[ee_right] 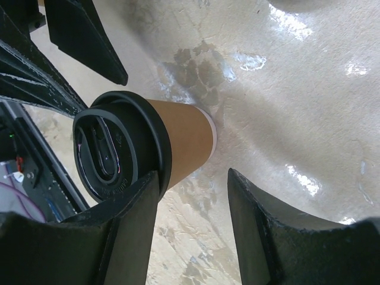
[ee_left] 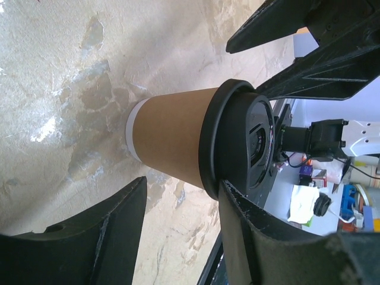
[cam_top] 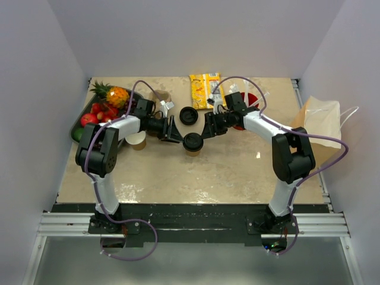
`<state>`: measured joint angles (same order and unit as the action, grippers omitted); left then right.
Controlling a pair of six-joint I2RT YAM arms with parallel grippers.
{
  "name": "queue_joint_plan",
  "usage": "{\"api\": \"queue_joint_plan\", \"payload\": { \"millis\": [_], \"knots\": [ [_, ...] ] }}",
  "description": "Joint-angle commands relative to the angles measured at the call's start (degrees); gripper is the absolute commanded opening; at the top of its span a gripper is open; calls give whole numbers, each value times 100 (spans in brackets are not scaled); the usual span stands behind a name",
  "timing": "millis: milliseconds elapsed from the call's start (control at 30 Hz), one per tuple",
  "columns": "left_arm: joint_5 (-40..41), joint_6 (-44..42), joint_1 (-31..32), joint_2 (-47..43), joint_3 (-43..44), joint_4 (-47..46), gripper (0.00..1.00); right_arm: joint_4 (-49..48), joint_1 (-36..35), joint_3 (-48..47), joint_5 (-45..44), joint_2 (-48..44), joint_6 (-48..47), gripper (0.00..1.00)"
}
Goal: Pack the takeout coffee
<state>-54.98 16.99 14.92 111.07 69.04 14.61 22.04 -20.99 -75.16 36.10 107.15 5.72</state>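
Note:
The takeout coffee [cam_top: 193, 142], a brown paper cup with a black lid, stands upright at mid-table. My left gripper [cam_top: 177, 135] is open just left of it, and my right gripper [cam_top: 206, 129] is open just right of it. In the left wrist view the cup [ee_left: 172, 142] lies beyond my open left gripper [ee_left: 181, 199]; one finger [ee_left: 249, 231] overlaps the lid rim. In the right wrist view the cup [ee_right: 187, 139] lies beyond my open right gripper [ee_right: 193, 184]; one finger [ee_right: 130, 231] overlaps the lid [ee_right: 113, 148]. Neither gripper holds anything.
A loose flat black lid [cam_top: 189, 115] lies behind the cup. A lidless paper cup [cam_top: 136, 140] stands by the left arm. A fruit tray [cam_top: 81, 123] sits far left, a yellow packet [cam_top: 203, 89] and a red cup [cam_top: 250, 100] at the back, a paper bag [cam_top: 320, 124] at right.

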Motion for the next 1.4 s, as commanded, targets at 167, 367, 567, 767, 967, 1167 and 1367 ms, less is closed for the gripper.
{"api": "queue_joint_plan", "payload": {
  "millis": [167,367,567,767,967,1167,1367],
  "knots": [
    [1024,-381,73,477,101,357,53,731,-467,-130,-753,263,-492,52],
    [1928,-434,73,671,57,761,51,801,-467,-87,-832,271,-545,53],
    [2536,-530,160,838,189,1043,51,793,-458,-52,-736,332,-730,53],
    [2686,-451,328,1075,233,1193,52,757,-476,-34,-762,429,-703,53],
    [1826,-732,231,873,593,1088,55,732,-467,-464,-394,289,-730,54],
    [674,-1040,231,320,760,710,61,687,-414,-869,-68,-98,-914,67],
    [156,-1471,178,39,796,1035,64,845,-335,-817,-243,-546,-1107,72]
  ]
}}
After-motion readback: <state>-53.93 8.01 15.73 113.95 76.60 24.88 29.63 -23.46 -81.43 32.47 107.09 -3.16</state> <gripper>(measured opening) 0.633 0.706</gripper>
